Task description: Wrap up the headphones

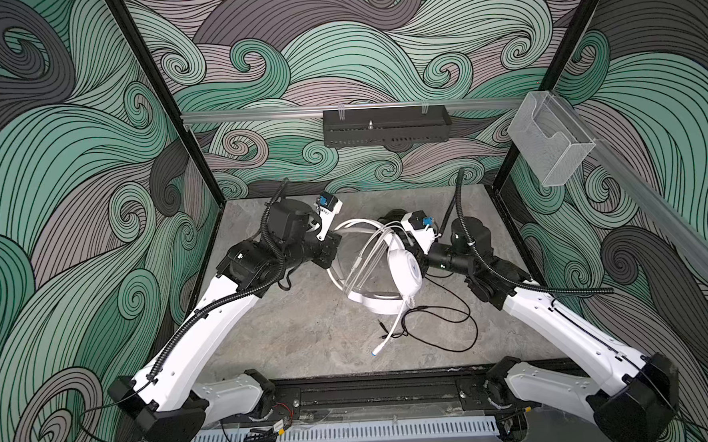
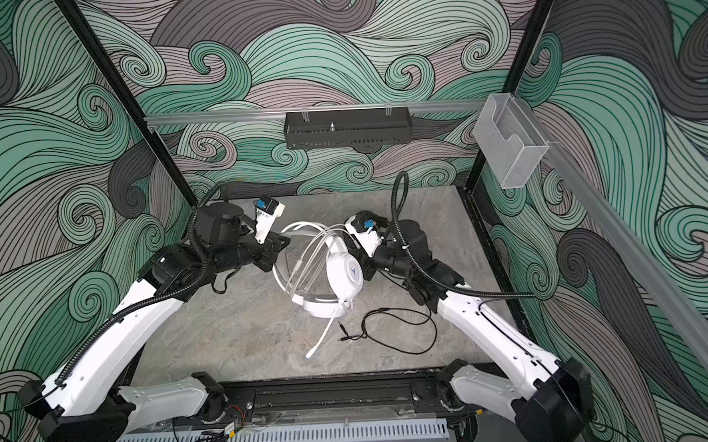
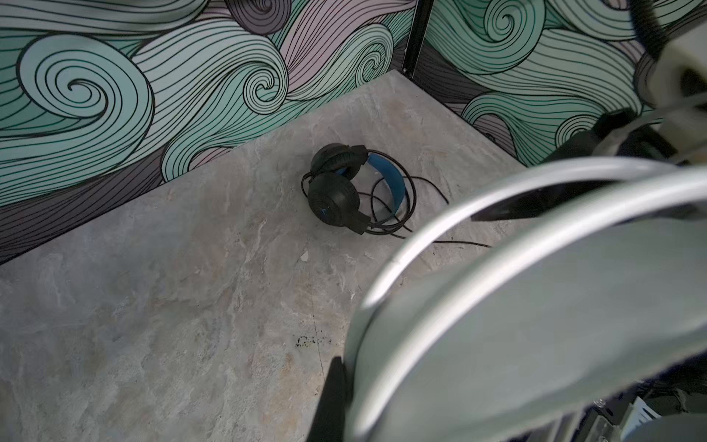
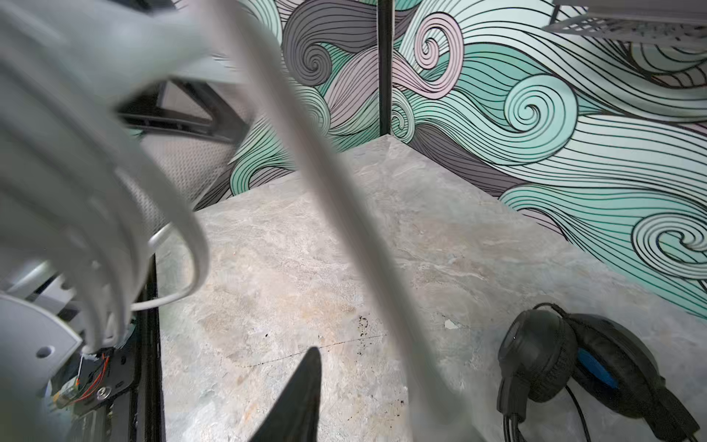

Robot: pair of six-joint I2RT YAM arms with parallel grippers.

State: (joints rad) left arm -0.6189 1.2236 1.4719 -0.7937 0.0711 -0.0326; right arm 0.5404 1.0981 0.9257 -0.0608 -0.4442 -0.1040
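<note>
The white headphones hang above the middle of the table in both top views, with the pale cord looped several times over the headband. My left gripper is shut on the headband; its dark finger presses against the band's edge. My right gripper sits close behind the ear cup. Its one visible finger stands apart from the blurred pale cord, jaws open. The black headphones with blue lining lie on the table by the back wall, and show beside the right gripper.
A loose black cord curls on the table under the white headset, beside its white stalk. A black tray hangs on the back rail and a silver-grey wire-mesh holder on the right rail. Patterned walls enclose three sides.
</note>
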